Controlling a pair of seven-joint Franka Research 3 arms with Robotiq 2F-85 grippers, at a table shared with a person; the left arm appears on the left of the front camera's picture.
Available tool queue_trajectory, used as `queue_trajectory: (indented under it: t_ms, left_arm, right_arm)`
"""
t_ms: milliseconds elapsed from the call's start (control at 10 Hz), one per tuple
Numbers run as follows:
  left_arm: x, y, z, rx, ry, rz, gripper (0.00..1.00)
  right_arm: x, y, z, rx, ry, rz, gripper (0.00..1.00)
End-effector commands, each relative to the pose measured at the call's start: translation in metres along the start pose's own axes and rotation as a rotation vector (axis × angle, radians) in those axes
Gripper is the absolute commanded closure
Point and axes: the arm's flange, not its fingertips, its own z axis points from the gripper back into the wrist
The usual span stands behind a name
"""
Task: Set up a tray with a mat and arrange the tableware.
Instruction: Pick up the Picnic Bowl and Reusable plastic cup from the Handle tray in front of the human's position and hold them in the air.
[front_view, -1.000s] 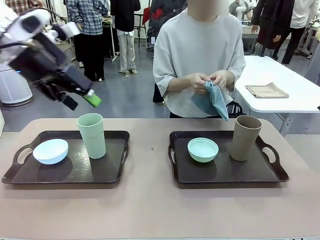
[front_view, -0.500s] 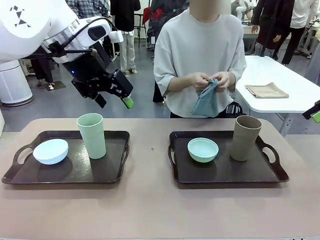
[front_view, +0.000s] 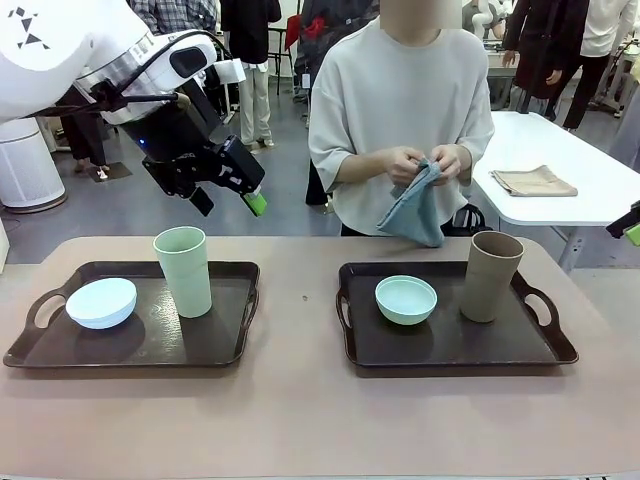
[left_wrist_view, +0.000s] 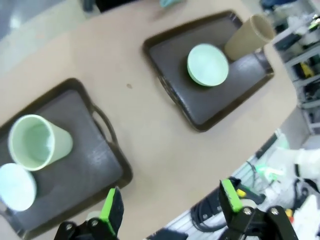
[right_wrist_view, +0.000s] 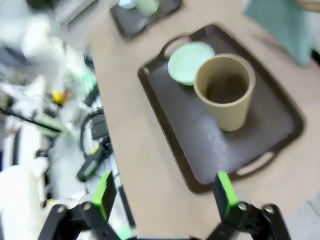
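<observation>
Two dark trays lie on the table. The left tray (front_view: 225, 345) carries a pale blue bowl (front_view: 101, 302) and a light green cup (front_view: 183, 270). On the right tray (front_view: 450, 350) stand a mint green bowl (front_view: 406, 299) and a brown cup (front_view: 491, 275). Across the table, a person's two hands hold a blue-grey cloth mat (front_view: 412, 208) at chest height. My left gripper (front_view: 228, 200) hangs open and empty above the left tray's far edge. In the left wrist view, the left gripper (left_wrist_view: 171, 205) looks down on both trays. At the picture's right edge, my right gripper (front_view: 630, 226) stands open; the right gripper (right_wrist_view: 164, 195) is high up, out to the right of the brown cup (right_wrist_view: 227, 90).
A folded beige cloth (front_view: 535, 181) lies on a white table (front_view: 600, 200) behind at the right. Bare tabletop (front_view: 300, 420) stretches between the trays and along the near edge. People stand farther back.
My left arm swung right and came nearer over the left tray, then held still. The right gripper's tip came in at the right edge. The person keeps working the cloth in both hands.
</observation>
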Motion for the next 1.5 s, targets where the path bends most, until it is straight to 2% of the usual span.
queue_trajectory:
  t_ms: [0,200,400,500,700,900,1100,1200,1300,1400]
  left_arm:
    - [0.027,-0.029,-0.005,-0.016,0.044,-0.02,0.0]
    - [0.058,-0.055,-0.02,0.018,0.071,0.012,0.0]
    - [0.081,-0.074,-0.047,0.09,0.077,0.07,0.0]
    - [0.089,-0.084,-0.066,0.135,0.081,0.054,0.0]
    - [0.097,-0.105,-0.1,0.229,0.073,-0.005,0.0]
    - [0.1,-0.122,-0.124,0.31,0.045,-0.088,0.0]
    - [0.1,-0.135,-0.145,0.322,0.008,-0.125,0.0]
    - [0.103,-0.135,-0.142,0.268,-0.02,-0.113,0.0]
    - [0.091,-0.124,-0.136,0.306,0.051,-0.144,0.0]
    - [0.091,-0.124,-0.136,0.306,0.051,-0.144,0.0]
  right_arm:
    - [-0.005,-0.028,0.004,-0.022,0.01,0.305,0.0]
    - [-0.012,-0.052,0.002,-0.088,0.048,0.472,0.0]
    - [-0.008,-0.066,-0.01,-0.087,0.054,0.541,0.0]
    - [-0.003,-0.08,-0.017,-0.097,0.042,0.575,0.0]
    - [0.017,-0.103,-0.044,-0.112,0.052,0.548,0.0]
    - [0.039,-0.119,-0.074,-0.151,0.051,0.433,0.0]
    - [0.045,-0.129,-0.098,-0.111,0.082,0.38,0.0]
    - [0.046,-0.13,-0.096,-0.104,0.091,0.352,0.0]
    - [0.041,-0.123,-0.094,-0.121,0.062,0.42,0.0]
    - [0.041,-0.123,-0.094,-0.121,0.062,0.42,0.0]
